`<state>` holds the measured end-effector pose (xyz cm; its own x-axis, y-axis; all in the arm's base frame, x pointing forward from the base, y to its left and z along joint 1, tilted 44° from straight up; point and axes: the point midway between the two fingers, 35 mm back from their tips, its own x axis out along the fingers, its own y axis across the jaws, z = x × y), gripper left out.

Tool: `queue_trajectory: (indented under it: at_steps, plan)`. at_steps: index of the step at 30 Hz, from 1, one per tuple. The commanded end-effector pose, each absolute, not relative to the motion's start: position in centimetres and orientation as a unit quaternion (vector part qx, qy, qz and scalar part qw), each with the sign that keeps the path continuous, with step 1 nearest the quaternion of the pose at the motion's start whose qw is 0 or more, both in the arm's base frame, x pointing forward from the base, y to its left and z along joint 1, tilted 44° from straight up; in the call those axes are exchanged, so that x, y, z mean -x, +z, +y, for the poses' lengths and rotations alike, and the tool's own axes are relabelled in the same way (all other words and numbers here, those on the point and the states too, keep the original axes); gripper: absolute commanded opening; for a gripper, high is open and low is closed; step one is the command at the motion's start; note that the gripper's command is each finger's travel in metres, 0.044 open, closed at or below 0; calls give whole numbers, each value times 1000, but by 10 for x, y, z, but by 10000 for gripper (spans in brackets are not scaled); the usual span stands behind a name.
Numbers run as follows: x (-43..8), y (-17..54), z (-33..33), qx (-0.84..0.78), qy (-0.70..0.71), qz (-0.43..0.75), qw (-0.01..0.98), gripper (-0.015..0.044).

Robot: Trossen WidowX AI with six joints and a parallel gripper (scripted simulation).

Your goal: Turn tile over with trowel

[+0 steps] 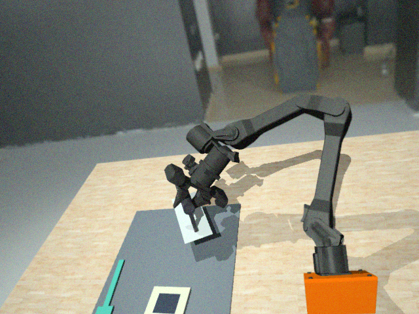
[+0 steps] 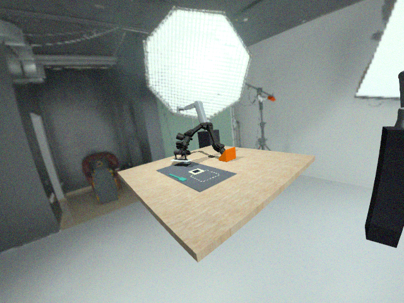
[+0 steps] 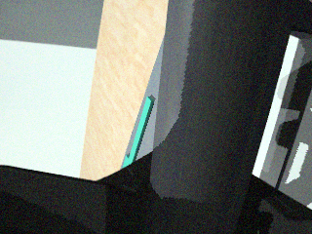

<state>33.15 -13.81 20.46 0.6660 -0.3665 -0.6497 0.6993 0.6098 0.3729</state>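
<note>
My gripper (image 1: 200, 201) (image 2: 181, 152) is shut on the small trowel's dark handle (image 1: 188, 205) (image 3: 210, 107). It holds the trowel's white blade (image 1: 189, 227) (image 2: 179, 160) (image 3: 285, 112) tilted a little above the far end of the grey mat (image 1: 152, 246) (image 2: 223, 176) (image 3: 164, 58), where the blade casts a shadow. The cream tile (image 1: 167, 300) (image 2: 196, 171) lies flat on the mat nearer the front, its dark blue marked square facing up. The white dashed outline (image 2: 213, 178) lies on the mat beside the tile in the exterior view.
A teal strip (image 1: 113, 287) (image 2: 177, 177) (image 3: 138, 132) lies along the mat's left side. The arm's orange base (image 1: 340, 292) (image 2: 227, 154) stands on the wooden table (image 1: 287, 203) (image 2: 228, 208) to the right of the mat.
</note>
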Motion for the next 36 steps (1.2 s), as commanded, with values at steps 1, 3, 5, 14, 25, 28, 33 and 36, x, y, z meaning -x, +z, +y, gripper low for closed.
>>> queue_trajectory:
  at_steps: [1, 3, 5, 14, 25, 28, 33, 36]
  plan:
    - [-343, 197, -132, -312, -317, 249, 860, 0]
    - [-349, 190, -129, -312, -327, 235, 861, 0]
    - [-354, 183, -126, -311, -337, 220, 861, 0]
    - [-370, 156, -107, -318, -373, 144, 860, 0]
    - [-369, 133, -80, -339, -398, 54, 851, 0]
    - [-369, 133, -80, -339, -398, 54, 851, 0]
    - [-369, 130, -83, -339, -398, 54, 851, 0]
    - [-369, 126, -86, -339, -398, 54, 851, 0]
